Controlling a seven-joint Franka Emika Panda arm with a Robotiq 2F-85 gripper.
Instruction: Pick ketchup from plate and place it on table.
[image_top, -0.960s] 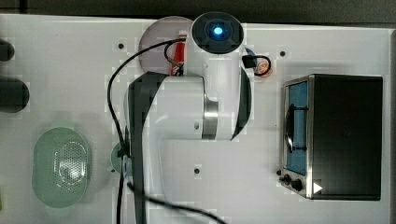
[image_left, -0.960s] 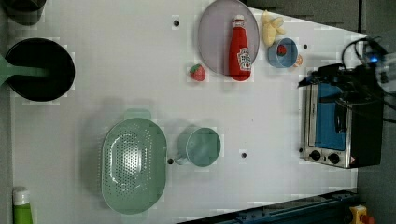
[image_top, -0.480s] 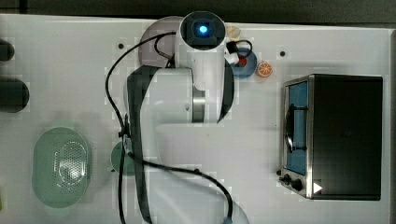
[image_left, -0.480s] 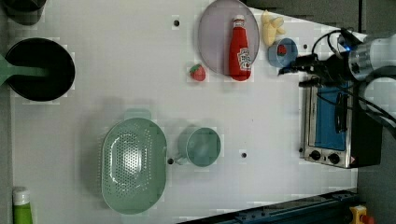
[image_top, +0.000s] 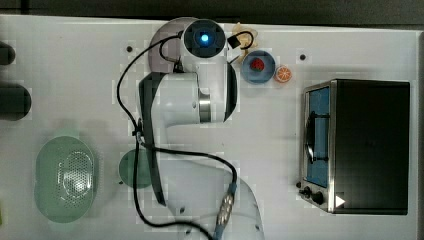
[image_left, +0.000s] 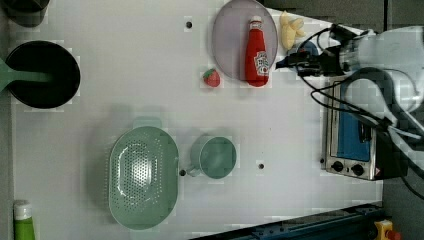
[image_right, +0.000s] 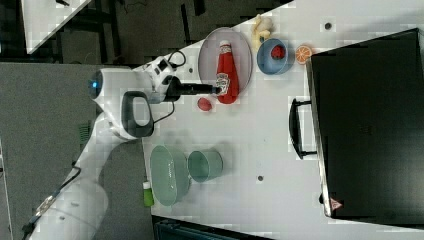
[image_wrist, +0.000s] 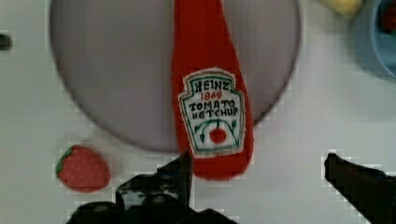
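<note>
The ketchup (image_left: 257, 52), a slim red bottle with a white cap, lies flat on the pale lilac plate (image_left: 232, 40) at the far side of the white table (image_left: 150, 75). Its base overhangs the plate's rim. In the wrist view the ketchup (image_wrist: 210, 70) and its label lie across the plate (image_wrist: 116, 70), and my gripper (image_wrist: 259, 161) hangs open above the bottle's base, with one finger (image_wrist: 184, 163) close beside it. The right view has the gripper (image_right: 217, 90) over the label of the ketchup (image_right: 224, 67). In the top view my arm hides the bottle, and a strip of the plate (image_top: 162, 45) is visible.
A red strawberry piece (image_left: 211, 78) lies just off the plate. A blue dish (image_top: 257, 66), an orange slice (image_top: 283, 75) and a yellow piece (image_left: 290, 30) are close by. A toaster oven (image_top: 355, 145), a green colander (image_left: 144, 177), a green cup (image_left: 215, 157) and a black pot (image_left: 42, 75) stand further away.
My arm has come down from higher over the table toward the plate, leftward in the left view, and now covers the ketchup in the top view. The gripper has stayed open.
</note>
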